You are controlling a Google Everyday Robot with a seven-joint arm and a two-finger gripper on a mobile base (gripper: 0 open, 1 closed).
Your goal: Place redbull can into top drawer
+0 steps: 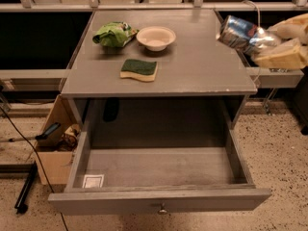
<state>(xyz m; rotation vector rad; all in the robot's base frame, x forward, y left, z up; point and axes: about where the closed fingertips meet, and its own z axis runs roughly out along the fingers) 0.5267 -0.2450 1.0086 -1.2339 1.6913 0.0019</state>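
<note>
Silver-blue can lies sideways, pinched in gripper off table right edge; open drawer below-left.

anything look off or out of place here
Nothing spilled or damaged. The redbull can is tilted in mid-air, held by the gripper above the right edge of the table. The top drawer stands open, holding only a white sticker.

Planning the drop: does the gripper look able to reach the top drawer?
Probably yes: the gripper, holding the redbull can by the right edge of the table, has the top drawer pulled open, nothing covering it.
</note>
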